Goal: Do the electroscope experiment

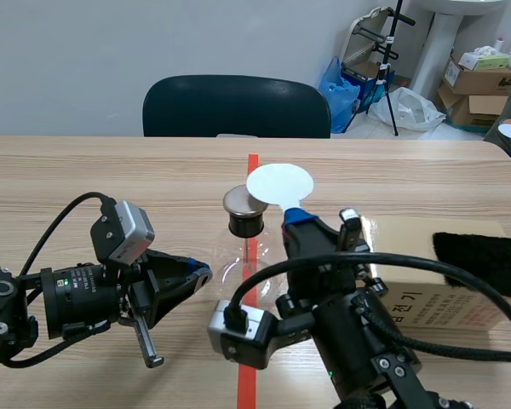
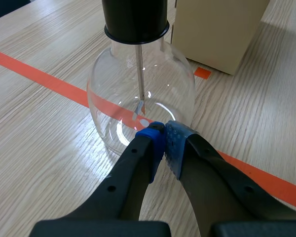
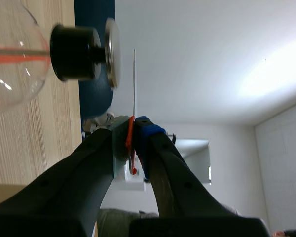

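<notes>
The right end effector (image 3: 132,136) holds the disc (image 1: 278,183) just beside the cap (image 1: 244,201), probably to charge it. The left end effector (image 2: 163,134), closed and empty, seems to steady the flask (image 2: 113,94).

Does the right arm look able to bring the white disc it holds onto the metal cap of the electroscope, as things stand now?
Probably yes. The right gripper is shut on the white disc, which stands close beside the metal cap with nothing between them.

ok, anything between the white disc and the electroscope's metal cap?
Nothing. The right wrist view shows a bare gap between the white disc and the metal cap; they are not touching.
</notes>
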